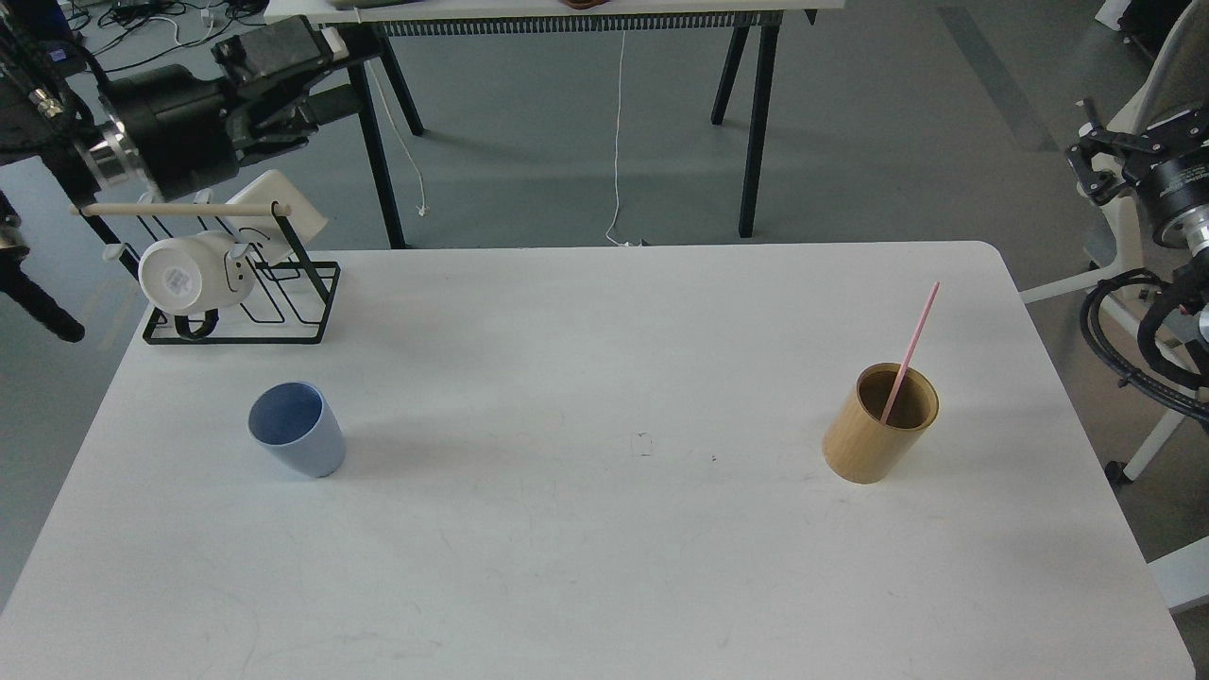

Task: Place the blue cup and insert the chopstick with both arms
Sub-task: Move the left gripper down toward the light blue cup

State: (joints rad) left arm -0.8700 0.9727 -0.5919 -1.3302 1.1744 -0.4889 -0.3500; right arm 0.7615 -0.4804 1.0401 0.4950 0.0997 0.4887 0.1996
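Note:
The blue cup stands upright and open side up on the left part of the white table. The pink chopstick leans in the tan wooden cylinder on the right part of the table. My left gripper hangs high behind the table's far left corner, pointing right. Its fingers stand apart and hold nothing. My right gripper is off the table's right side, far from the cylinder, open and empty.
A black wire rack with a pale wooden rod and a white mug stands at the far left corner. A second table's black legs stand behind. Black cables hang by the right edge.

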